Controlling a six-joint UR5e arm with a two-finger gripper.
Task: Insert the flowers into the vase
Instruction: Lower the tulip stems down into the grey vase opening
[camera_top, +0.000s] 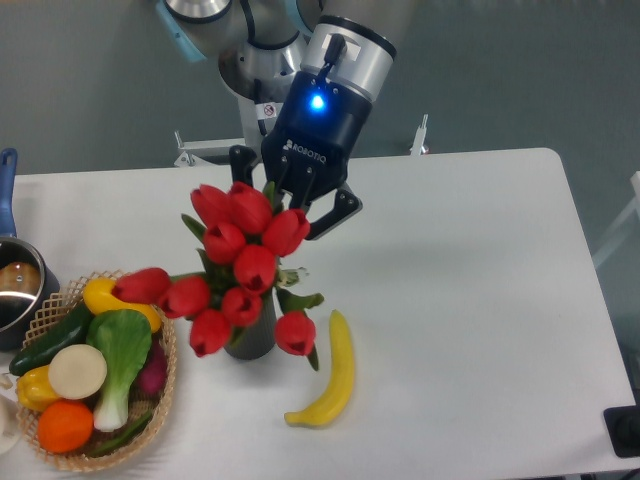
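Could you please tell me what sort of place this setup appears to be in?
Probably a robotics lab staged as a kitchen scene: a plain white table, an industrial arm whose tool is among tulips at a vase, and a basket of likely toy produce.

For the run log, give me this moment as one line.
flowers: stems in vase | gripper: among blooms, any hold on stems hidden | banana: right of vase

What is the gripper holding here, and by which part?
It cannot be told. The gripper sits right behind the topmost tulips, which stand in the vase, but blooms hide any contact with its fingers.
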